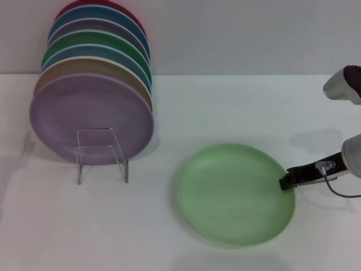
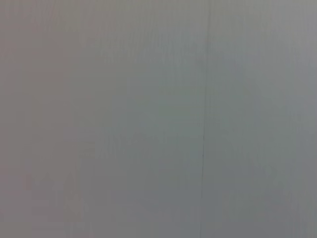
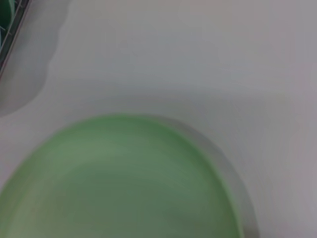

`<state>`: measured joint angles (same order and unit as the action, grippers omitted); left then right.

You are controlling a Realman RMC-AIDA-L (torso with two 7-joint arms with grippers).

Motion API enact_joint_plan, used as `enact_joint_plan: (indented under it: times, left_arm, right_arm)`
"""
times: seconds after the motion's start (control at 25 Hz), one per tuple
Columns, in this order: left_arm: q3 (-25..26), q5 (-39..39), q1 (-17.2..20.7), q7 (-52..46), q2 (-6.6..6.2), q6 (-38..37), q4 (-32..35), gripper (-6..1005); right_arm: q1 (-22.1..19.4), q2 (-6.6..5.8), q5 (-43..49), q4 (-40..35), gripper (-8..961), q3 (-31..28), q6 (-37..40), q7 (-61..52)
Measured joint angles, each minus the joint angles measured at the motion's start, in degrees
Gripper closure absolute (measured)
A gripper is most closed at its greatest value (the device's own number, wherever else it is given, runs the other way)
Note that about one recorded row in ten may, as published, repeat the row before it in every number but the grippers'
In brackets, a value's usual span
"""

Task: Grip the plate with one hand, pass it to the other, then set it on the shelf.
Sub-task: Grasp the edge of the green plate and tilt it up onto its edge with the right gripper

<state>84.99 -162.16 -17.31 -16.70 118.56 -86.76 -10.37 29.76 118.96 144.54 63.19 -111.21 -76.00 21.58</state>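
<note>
We see the black right gripper (image 1: 289, 180) at the round mint-green plate's (image 1: 234, 193) three o'clock rim, though whether its fingers pinch it we cannot tell.

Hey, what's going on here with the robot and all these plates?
The right pincer has reached the right edge of the light green plate, which lies flat on the white table. Whether it has gripped the rim yet is unclear. To the left, the metal wire rack holds a row of coloured plates on edge, with a lilac plate at the front. The left arm is out of sight, and its wrist camera shows only a blank grey surface.
</note>
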Motion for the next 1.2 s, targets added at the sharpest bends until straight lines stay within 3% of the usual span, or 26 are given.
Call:
enact_joint_plan:
  times: [0.32, 0.52, 0.76, 1.2]
  left_arm:
    - [0.0, 0.0, 0.0, 0.0, 0.0, -0.1, 0.0, 201]
    - [0.0, 0.0, 0.2, 0.0, -0.07, -0.1, 0.0, 201]
    - [0.1, 0.0, 0.2, 0.0, -0.09, -0.1, 0.0, 201]
    - [0.1, 0.0, -0.2, 0.0, -0.08, 0.0, 0.0, 201]
  right_arm:
    - [0.1, 0.04, -0.1, -0.2, 928, 0.3, 1.2, 0.9]
    - [-1.3, 0.21, -0.2, 2.6, 934, 0.4, 3.1, 1.6]
    - [-8.2, 0.36, -0.5, 13.8, 936, 6.2, 11.2, 2.1]
    - [-16.8, 0.31, 0.4, 24.7, 934, 13.2, 25.9, 2.2]
